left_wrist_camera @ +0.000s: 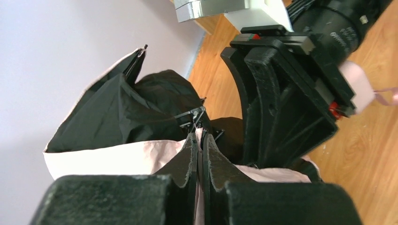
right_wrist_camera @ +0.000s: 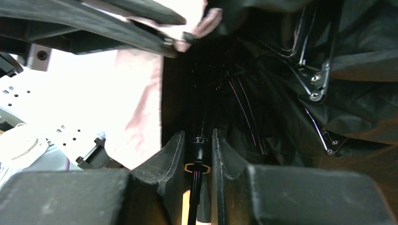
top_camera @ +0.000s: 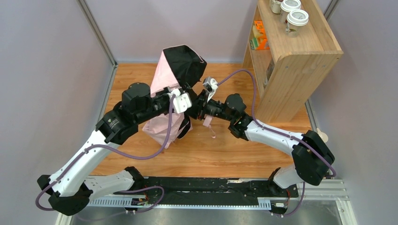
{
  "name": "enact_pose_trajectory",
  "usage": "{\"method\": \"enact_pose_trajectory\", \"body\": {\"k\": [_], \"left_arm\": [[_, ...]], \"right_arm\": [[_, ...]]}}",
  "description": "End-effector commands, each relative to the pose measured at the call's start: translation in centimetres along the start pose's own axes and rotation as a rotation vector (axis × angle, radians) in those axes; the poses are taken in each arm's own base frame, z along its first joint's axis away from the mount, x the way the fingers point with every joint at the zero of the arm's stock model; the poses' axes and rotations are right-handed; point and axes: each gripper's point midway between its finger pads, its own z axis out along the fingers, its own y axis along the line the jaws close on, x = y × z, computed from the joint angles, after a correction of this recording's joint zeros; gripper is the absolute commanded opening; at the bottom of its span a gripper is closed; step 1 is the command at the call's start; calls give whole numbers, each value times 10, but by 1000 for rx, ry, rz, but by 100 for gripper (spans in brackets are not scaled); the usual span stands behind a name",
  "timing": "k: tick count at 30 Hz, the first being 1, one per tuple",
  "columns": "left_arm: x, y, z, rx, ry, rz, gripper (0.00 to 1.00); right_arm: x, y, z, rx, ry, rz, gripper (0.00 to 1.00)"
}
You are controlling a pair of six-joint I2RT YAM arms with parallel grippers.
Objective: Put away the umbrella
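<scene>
We see our left tool (left_wrist_camera: 200, 138) pinching pink fabric (left_wrist_camera: 117, 158) of the umbrella (top_camera: 185, 63), our right tool (right_wrist_camera: 197, 136) clamped narrowly on its shaft (right_wrist_camera: 197, 152).

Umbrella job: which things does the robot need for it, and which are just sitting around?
For the job: pale pink folding umbrella with black lining; left gripper, pinching it; right gripper, clamped on its thin black shaft.
Just sitting around: light wooden shelf unit; white-lidded clear jars on top of it.
</scene>
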Motion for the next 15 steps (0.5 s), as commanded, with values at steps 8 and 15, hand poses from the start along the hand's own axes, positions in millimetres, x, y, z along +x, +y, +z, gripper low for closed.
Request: {"method": "enact_pose_trajectory", "body": {"k": [8, 15], "left_arm": [[-54, -28, -83, 30, -336, -300, 0], [-30, -88, -69, 214, -320, -486, 0]], "right_arm": [[-52, -2, 8, -5, -151, 1, 0], [-68, 13, 9, -95, -233, 124, 0]]}}
